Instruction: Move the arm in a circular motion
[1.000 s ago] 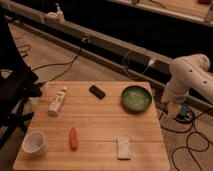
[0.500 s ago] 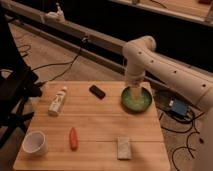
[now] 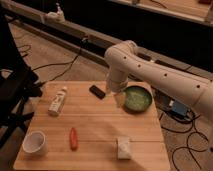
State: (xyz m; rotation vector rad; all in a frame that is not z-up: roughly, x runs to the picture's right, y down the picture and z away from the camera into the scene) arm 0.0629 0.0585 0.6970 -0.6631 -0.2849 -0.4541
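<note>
Thick white tubular robot arm (image 3: 150, 70): likely rigid, heavy; nothing to grasp. Gripper (image 3: 119, 99) at 9 o'clock of round green bowl (image 3: 138, 99), state can't tell.

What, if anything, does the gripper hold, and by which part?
Nothing held shows. The gripper at the tip of the arm hangs between the black block and the green bowl; both lie on the table.
</note>
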